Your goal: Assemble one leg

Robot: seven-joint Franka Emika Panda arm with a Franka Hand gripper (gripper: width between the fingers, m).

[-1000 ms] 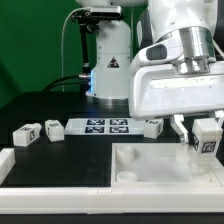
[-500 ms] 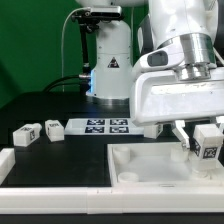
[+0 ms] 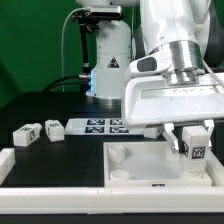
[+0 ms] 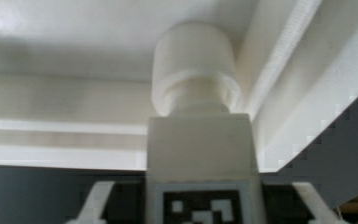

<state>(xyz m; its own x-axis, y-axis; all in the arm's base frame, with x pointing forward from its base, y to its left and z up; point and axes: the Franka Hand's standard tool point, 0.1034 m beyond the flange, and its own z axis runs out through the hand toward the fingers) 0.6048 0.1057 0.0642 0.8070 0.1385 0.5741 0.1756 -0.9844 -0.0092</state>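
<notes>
The white square tabletop (image 3: 140,168) lies loose on the worktop (image 3: 40,110), so a leg pressed in off-centre could shove or tip it rather than seat. The hand (image 3: 194,146) is clamped on the leg (image 3: 197,156). The leg stands upright at the tabletop's near corner at the exterior view's right, its rounded end pointing down into the corner's round socket. The likeliest fault is misalignment: the end catches on the raised rim, or the leg slips in the grip when it is twisted.

The arm's bulky wrist (image 3: 175,95) hides whatever lies behind it. The wrist view shows the round socket beneath the leg, with the leg's end in its mouth. The wrist view cuts off most of the fingertips.
</notes>
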